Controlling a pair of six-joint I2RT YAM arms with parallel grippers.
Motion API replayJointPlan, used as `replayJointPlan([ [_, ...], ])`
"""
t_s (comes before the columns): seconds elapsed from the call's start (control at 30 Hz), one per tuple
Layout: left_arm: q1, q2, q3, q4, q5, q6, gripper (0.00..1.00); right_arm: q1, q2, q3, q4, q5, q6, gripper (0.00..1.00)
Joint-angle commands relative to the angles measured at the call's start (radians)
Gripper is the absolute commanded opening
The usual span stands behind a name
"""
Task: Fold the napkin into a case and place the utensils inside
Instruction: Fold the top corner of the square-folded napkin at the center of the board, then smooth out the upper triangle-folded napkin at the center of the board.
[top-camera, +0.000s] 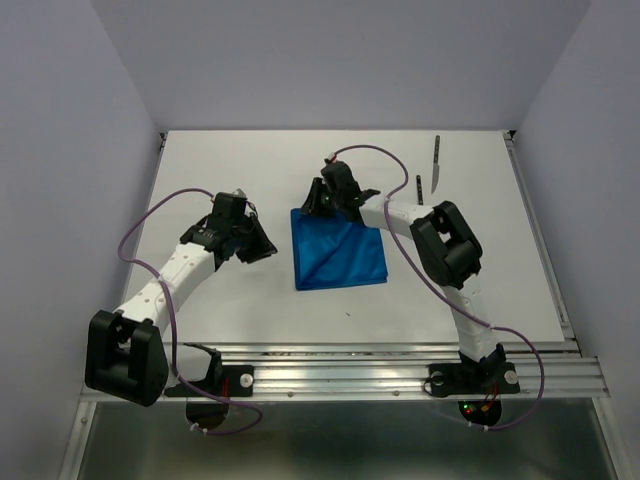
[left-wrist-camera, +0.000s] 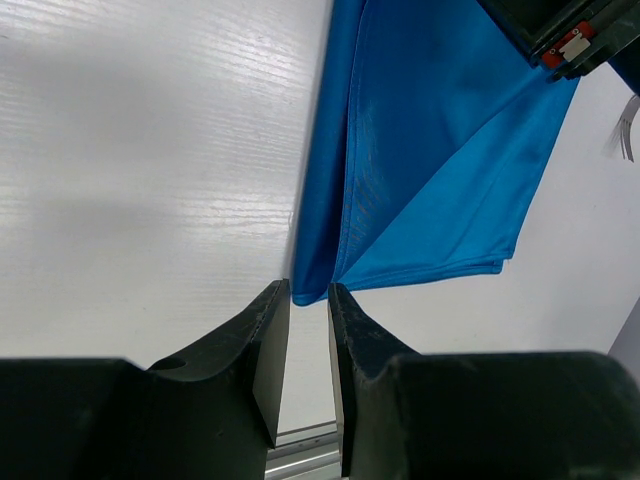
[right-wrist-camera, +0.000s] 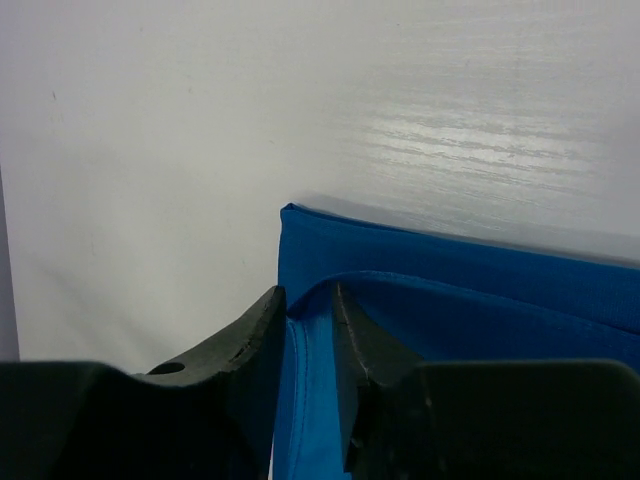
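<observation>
On the napkin, right hand straddles a fold, grip unclear; left hand narrow.

— We see two matching arms here: the left arm and the right arm both have white links between bulky black joint housings.
— We agree, and a thin purple cable loops along each one.
— We also spot tiny red and green lights at the right arm's black base.
— On the left gripper we note matte black, wedge-shaped fingers, one with a round recess.
</observation>
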Motion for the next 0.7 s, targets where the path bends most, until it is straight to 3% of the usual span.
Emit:
replayJointPlan([
  [0.0, 0.002, -0.032, -0.019, 0.011, 0.013, 0.005, 0.34, 0.009, -0.025, 0.054, 0.022, 0.048, -0.012, 0.37],
  [0.1, 0.002, -0.031, -0.023, 0.024, 0.026, 0.0, 0.34, 0.009, -0.077, 0.046, 0.022, 0.083, -0.041, 0.46],
  [0.4, -0.021, -0.002, -0.006, 0.056, 0.049, -0.001, 0.34, -0.045, -0.243, -0.108, 0.014, 0.121, -0.089, 0.48],
  [0.47, -0.043, 0.012, -0.01, 0.067, 0.056, -0.004, 0.33, -0.054, -0.266, -0.157, -0.024, 0.121, -0.116, 0.45],
  [0.67, -0.131, 0.063, -0.019, 0.117, 0.077, -0.021, 0.25, -0.072, -0.331, -0.283, -0.072, 0.121, -0.19, 0.13],
])
